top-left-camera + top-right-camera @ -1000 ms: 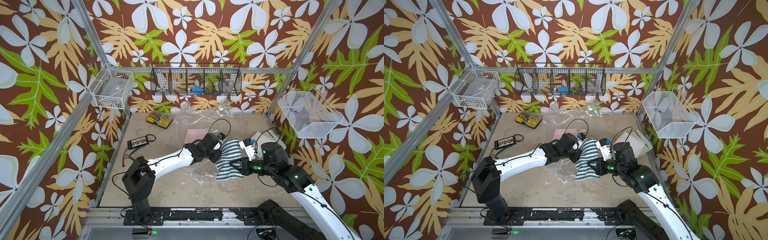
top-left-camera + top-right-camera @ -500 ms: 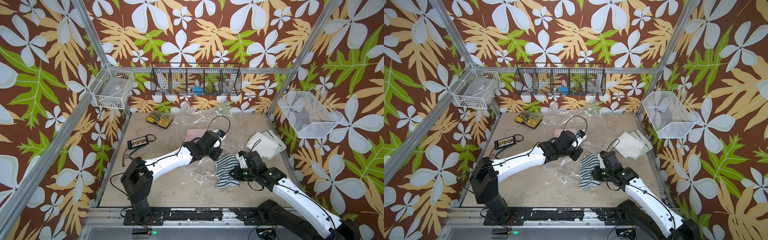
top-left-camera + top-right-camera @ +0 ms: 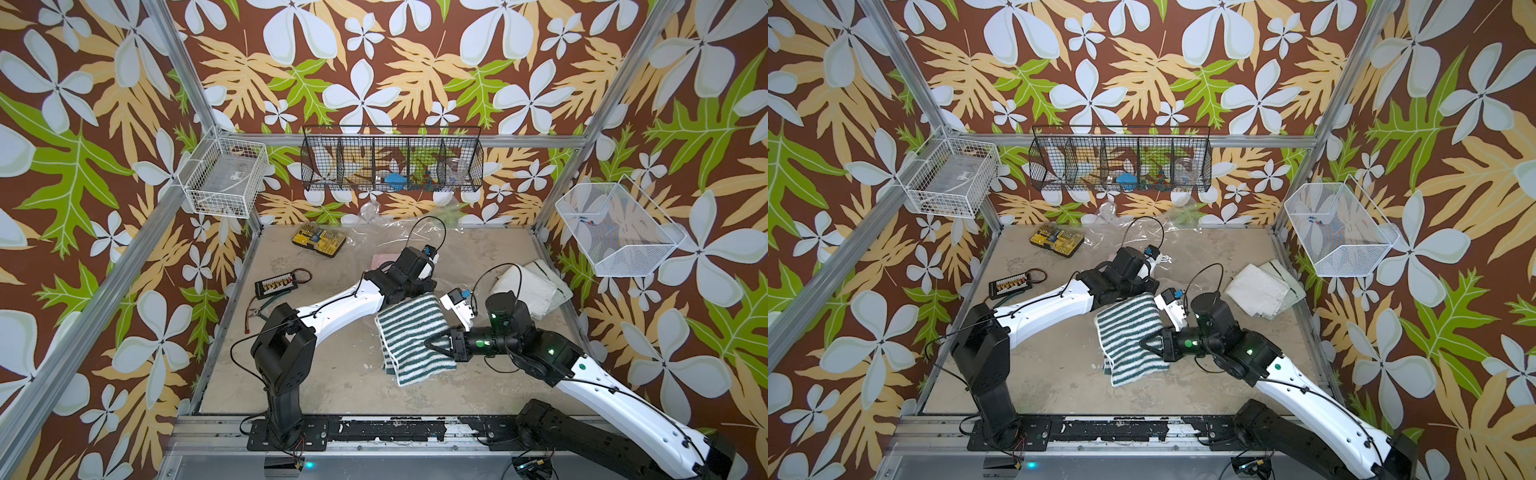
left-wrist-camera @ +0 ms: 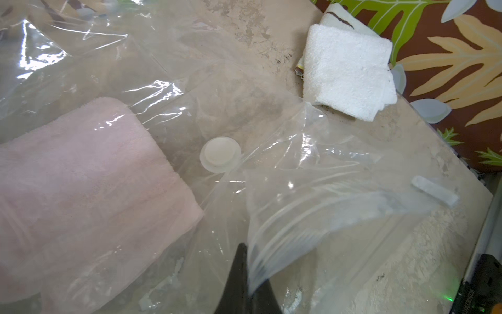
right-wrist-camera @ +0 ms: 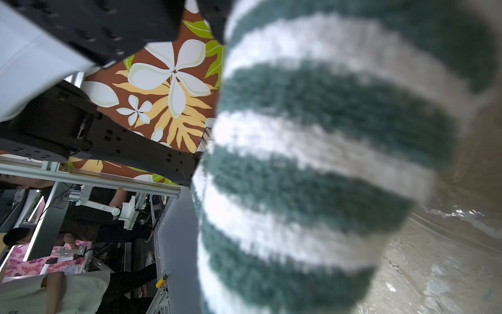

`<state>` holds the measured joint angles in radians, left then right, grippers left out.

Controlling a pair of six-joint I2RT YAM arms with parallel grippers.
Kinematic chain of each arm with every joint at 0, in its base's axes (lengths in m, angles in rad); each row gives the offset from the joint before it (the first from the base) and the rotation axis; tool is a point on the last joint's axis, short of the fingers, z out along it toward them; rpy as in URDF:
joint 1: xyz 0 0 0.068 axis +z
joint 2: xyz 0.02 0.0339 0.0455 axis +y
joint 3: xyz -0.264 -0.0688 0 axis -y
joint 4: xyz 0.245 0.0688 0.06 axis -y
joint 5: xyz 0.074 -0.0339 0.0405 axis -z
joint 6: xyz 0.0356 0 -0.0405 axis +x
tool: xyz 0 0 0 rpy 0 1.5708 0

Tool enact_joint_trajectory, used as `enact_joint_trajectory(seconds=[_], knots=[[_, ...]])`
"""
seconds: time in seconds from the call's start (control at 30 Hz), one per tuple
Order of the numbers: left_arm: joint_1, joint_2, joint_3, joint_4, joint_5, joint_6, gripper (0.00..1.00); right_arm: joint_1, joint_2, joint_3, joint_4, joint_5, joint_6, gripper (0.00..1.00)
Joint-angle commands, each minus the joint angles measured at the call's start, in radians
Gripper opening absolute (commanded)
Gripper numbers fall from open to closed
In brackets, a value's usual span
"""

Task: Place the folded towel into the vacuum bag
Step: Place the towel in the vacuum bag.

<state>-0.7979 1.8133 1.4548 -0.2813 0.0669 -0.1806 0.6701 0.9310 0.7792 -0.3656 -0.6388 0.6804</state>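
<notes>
Both pincers are clamped: the right gripper (image 3: 436, 345) on the striped towel (image 3: 409, 332) mid-table, the left gripper (image 4: 248, 274) on the vacuum bag (image 4: 312, 206) mouth edge just beyond. Insertion is under way; next, probably, feed the towel into the opening.

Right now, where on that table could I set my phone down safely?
The front strip, between the left arm's base and the striped towel, is bare. So is the gap between the yellow bit case and the connector board. The middle is crowded: right arm, towel, vacuum bag.
</notes>
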Motion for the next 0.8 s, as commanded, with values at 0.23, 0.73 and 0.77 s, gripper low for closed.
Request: enact_joint_trajectory(seconds=[0.23, 0.73, 0.77], knots=[[-0.026, -0.097, -0.07, -0.001, 0.102, 0.023, 0.0, -0.181, 0.193, -0.192, -0.151, 0.541, -0.087, 0.0], [-0.08, -0.118, -0.15, 0.006, 0.073, 0.029, 0.0, 0.082, 0.39, 0.006, 0.039, 0.61, 0.071, 0.0], [-0.081, -0.118, -0.152, 0.01, 0.071, 0.027, 0.0, 0.078, 0.417, 0.0, 0.048, 0.632, 0.073, 0.0]])
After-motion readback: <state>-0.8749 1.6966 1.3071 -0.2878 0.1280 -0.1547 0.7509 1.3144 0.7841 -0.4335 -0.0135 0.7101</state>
